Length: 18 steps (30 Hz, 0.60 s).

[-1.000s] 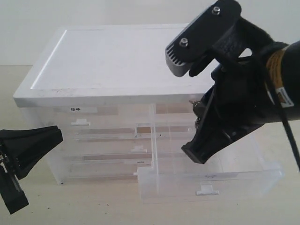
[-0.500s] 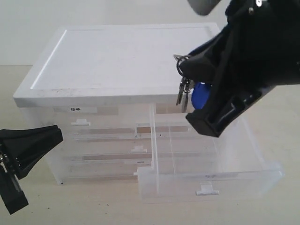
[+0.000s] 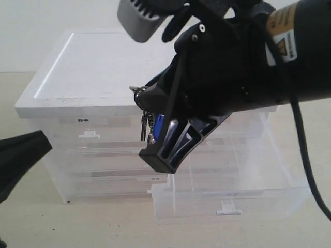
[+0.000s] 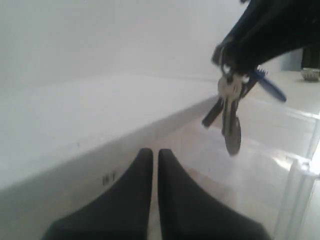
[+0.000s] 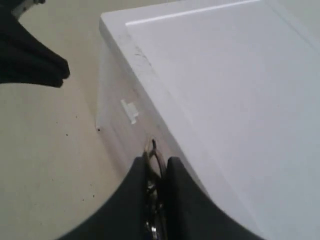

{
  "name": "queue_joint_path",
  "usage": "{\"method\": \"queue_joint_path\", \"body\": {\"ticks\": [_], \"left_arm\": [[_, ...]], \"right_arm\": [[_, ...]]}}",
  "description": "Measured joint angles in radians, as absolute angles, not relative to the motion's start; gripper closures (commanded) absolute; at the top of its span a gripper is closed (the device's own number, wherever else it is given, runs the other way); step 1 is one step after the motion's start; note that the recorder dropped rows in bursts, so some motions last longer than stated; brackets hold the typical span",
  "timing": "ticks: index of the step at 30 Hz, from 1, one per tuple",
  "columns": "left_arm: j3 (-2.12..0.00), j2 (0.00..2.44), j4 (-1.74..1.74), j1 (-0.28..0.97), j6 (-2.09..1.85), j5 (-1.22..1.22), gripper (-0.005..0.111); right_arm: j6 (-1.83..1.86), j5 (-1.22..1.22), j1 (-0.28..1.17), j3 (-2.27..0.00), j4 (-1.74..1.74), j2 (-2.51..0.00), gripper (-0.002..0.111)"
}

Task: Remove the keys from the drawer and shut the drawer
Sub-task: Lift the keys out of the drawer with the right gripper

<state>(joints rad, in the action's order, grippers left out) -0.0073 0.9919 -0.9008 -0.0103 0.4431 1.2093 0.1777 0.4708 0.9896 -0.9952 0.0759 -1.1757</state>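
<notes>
Right gripper [image 5: 156,167] clamped on keys [image 4: 229,107], dangling left of open drawer [image 3: 227,199].

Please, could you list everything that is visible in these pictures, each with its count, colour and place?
drawer cabinet: one, white top and translucent body, standing on the table
open drawer: one, translucent with a white tab handle, pulled out at the cabinet's lower right
closed drawers: several, translucent, left part of the cabinet front
keys: one bunch, grey with a blue fob, hanging in the air before the cabinet front
table: one, beige, under the cabinet
left gripper: one, black, shut, low beside the cabinet
right gripper: one, black, shut on the keys
</notes>
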Motion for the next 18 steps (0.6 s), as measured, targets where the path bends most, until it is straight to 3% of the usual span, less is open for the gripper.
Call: {"method": "queue_joint_path", "body": {"ticks": [5,18], "left_arm": [[-0.007,0.743,-0.864,-0.010,0.549,1.161,0.102],[-0.007,0.246,-0.855,-0.010,0.768,0.736,0.102]], "right_arm": [[0.246,0.453,0.990,-0.995,0.016,-1.178,0.108],[0.340,0.418,0.990,-0.995,-0.102,-1.350,0.108]]}}
